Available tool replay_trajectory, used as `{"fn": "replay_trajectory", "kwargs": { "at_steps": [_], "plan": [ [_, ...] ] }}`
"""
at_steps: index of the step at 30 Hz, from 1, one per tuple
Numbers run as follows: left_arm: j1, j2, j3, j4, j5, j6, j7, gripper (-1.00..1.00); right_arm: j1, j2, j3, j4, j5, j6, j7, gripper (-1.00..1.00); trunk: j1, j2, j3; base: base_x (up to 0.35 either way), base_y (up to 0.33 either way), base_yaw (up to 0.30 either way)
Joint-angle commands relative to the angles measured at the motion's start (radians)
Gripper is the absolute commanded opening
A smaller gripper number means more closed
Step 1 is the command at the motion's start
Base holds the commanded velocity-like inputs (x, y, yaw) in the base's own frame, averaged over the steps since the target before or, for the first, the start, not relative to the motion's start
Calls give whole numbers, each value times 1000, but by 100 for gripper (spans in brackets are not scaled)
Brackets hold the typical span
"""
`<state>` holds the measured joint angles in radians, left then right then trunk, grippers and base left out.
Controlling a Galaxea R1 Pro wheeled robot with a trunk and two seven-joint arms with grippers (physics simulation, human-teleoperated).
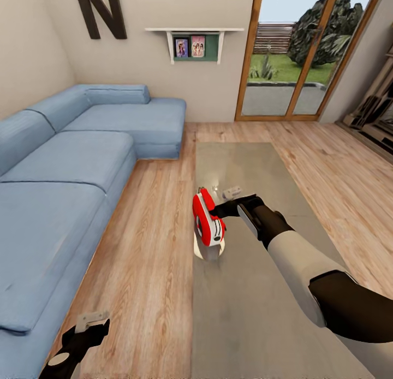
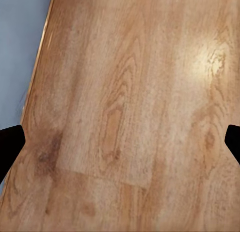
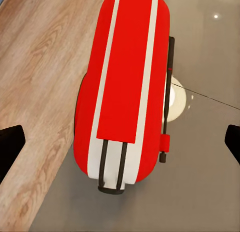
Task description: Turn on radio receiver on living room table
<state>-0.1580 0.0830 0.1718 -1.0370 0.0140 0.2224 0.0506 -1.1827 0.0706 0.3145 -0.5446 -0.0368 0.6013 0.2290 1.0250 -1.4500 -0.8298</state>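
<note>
One radio [image 1: 208, 221] is located at the left edge of the one surface [image 1: 251, 313], standing on a narrow side. The right gripper [image 1: 218, 209] is positioned just beside the radio, with the jaws spread wide and nothing held; contact cannot be confirmed. The approach is judged complete, while the switching-on is judged outstanding. The left gripper [image 1: 91, 320] is held low over the floor [image 2: 130, 106], jaws wide and empty. One sofa [image 1: 65, 166] is counted
</note>
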Motion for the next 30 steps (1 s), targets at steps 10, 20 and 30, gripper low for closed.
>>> {"fn": "replay_trajectory", "kwargs": {
  "at_steps": [10, 20, 30],
  "plan": [
    [0, 1, 0, 0, 0, 0, 0, 100, 0, 0, 0, -1, 6, -9, 7, 100, 0, 0, -16, 0, 0, 0],
    [0, 1, 0, 0, 0, 0, 0, 100, 0, 0, 0, -1, 2, -82, 7, 100, 0, 0, -32, 0, 0, 0],
    [0, 1, 0, 0, -1, -1, 1, 100, 0, 0, 1, 0, 0, -83, 12, 100, 0, 0, -49, 0, 0, 0]
  ]
}}
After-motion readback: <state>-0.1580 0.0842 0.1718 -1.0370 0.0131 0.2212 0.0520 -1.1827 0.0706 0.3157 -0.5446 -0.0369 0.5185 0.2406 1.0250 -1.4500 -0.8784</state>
